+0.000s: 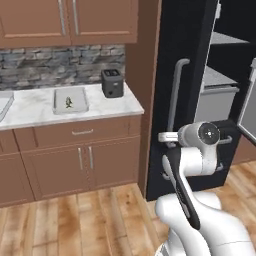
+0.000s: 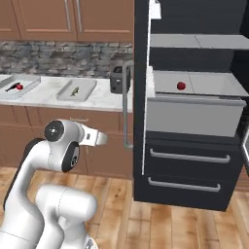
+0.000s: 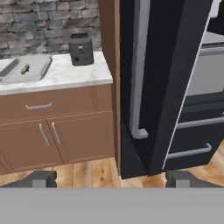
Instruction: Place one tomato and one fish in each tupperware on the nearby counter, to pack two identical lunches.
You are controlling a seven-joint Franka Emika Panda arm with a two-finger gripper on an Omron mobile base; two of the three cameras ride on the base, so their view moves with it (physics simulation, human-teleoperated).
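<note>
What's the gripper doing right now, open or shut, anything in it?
Gripper: open, jaws spread wide, nothing between them; it faces the black fridge and the wooden cabinets from a distance.

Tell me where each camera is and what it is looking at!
Left base view: sits behind the arm's left, looks forward and down at the counter, the tupperware with the yellowish fish and the fridge; the white arm rises lower right.
Right base view: sits behind the arm's right, faces the open fridge, where a tomato lies; the arm rises lower left.
Hand view: rides on the open hand, looks at the fridge door and cabinets; two dark fingertips show.
All share the toaster, fish and tupperware.
</note>
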